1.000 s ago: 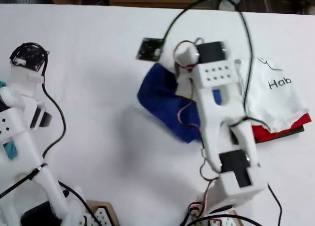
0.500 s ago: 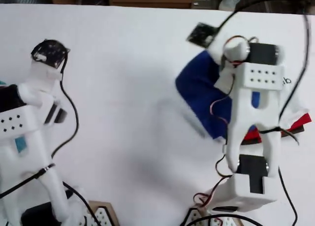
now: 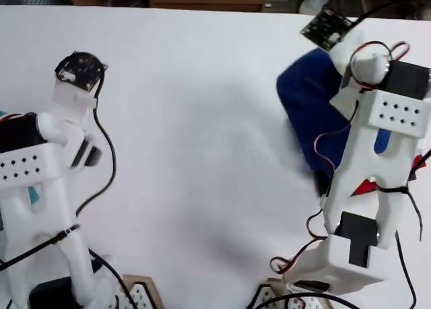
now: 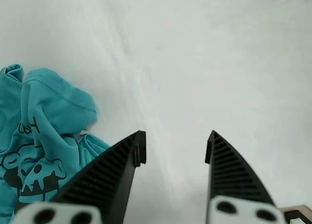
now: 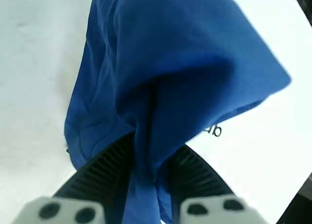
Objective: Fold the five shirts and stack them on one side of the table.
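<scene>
Overhead and close right wrist cameras share the blue shirt (image 3: 306, 114).

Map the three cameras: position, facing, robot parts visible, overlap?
High view: fixed above, looking down on the white table; shows the left arm and the right arm, which is over a blue shirt.
Left wrist view: on the left arm's wrist, looking past the open left gripper at the table and a teal shirt.
Right wrist view: on the right arm's wrist, looking along the right gripper, shut on the blue shirt.
Shared: high and right wrist views both show the blue shirt.
</scene>
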Action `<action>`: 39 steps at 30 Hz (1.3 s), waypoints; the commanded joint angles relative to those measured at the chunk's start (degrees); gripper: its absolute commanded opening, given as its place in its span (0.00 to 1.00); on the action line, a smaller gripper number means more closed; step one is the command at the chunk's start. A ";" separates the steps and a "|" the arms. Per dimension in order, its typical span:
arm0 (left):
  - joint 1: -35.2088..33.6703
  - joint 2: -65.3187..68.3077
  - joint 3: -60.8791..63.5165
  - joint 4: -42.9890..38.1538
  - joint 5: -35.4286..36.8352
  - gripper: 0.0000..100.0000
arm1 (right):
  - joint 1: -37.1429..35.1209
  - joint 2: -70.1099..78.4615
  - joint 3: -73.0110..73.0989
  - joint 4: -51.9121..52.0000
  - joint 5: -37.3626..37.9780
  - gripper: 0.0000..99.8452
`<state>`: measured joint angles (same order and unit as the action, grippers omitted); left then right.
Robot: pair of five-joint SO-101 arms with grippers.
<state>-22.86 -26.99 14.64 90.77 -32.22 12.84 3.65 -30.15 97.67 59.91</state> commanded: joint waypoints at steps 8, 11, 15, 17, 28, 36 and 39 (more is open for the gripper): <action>0.18 -2.02 3.38 -0.35 0.53 0.23 | 7.25 7.78 -2.90 -10.42 -0.35 0.02; 0.09 -2.02 6.11 -0.70 0.44 0.23 | 8.57 10.24 -2.90 -13.67 -0.35 0.02; 0.09 -2.02 6.81 -0.70 0.44 0.22 | 9.71 12.09 -2.90 -16.75 -0.35 0.02; 0.09 -2.11 6.64 -0.70 0.44 0.22 | 10.15 13.14 -2.90 -17.98 -0.26 0.02; 0.09 -2.11 6.81 -0.70 0.44 0.22 | 15.52 17.27 -2.99 -23.43 3.16 0.02; 0.09 -2.11 6.81 -0.70 0.44 0.22 | 16.40 22.81 -2.64 -25.19 3.25 0.02; 0.09 -2.11 6.81 -0.70 0.44 0.22 | 15.52 26.33 -2.90 -25.36 3.16 0.02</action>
<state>-22.95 -26.99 21.49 90.77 -32.22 29.19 28.62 -30.51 73.05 62.90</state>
